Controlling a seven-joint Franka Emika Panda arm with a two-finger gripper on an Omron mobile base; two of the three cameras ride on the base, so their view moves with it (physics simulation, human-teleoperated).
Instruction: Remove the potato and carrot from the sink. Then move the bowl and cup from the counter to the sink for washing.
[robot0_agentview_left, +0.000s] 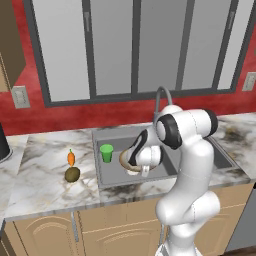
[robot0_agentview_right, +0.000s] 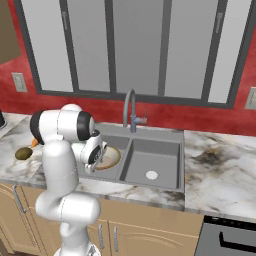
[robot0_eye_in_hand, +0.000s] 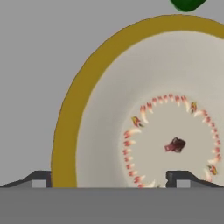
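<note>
In the left base view, the potato (robot0_agentview_left: 72, 174) and the carrot (robot0_agentview_left: 71, 158) lie close together on the marble surface (robot0_agentview_left: 40, 180), left of the sink (robot0_agentview_left: 107, 177). The green cup (robot0_agentview_left: 106, 153) stands upright in the sink's left basin. Beside it the bowl (robot0_agentview_left: 125, 161) sits in the same basin, partly hidden behind the robot's wrist; the hand itself can be made out here.

In the right base view, the potato (robot0_agentview_right: 23, 153) rests on the surface (robot0_agentview_right: 220, 160) at the far left, and the bowl (robot0_agentview_right: 111, 157) lies in the left basin of the sink (robot0_agentview_right: 175, 165), just past the wrist.

In the hand view, the hand (robot0_eye_in_hand: 111, 179) hangs over the bowl (robot0_eye_in_hand: 105, 109) with its fingertips (robot0_eye_in_hand: 39, 178) spread wide, one on either side of the near rim, pinching nothing. A piece of the cup (robot0_eye_in_hand: 187, 4) shows at the top edge.
</note>
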